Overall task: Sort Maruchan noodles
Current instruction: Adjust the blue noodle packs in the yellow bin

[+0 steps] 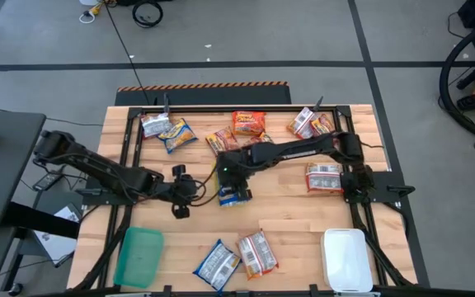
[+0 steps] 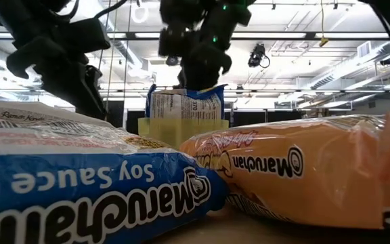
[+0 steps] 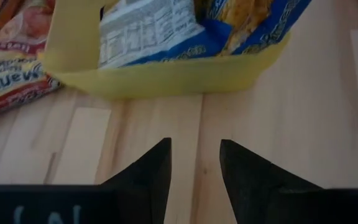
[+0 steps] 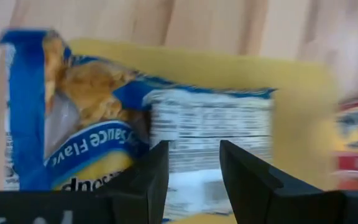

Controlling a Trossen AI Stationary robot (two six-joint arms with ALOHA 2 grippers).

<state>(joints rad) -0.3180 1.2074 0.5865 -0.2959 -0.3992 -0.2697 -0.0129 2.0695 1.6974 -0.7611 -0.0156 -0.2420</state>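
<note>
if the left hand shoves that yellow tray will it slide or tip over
Probably slide: the yellow tray sits flat on smooth wood, low and wide. It looks light and thin-walled, so a shove from the left hand may skew it rather than move it straight. The blue packets stand loosely inside, above the rim, so they could flop over or spill.

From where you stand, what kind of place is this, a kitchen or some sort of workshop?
Most likely a robotics lab or workshop, not a kitchen. Two dark robot arms work over a wooden table strewn with noodle packets, the floor is bare grey with cables lying about, and the ceiling shows exposed lights and rails.
</note>
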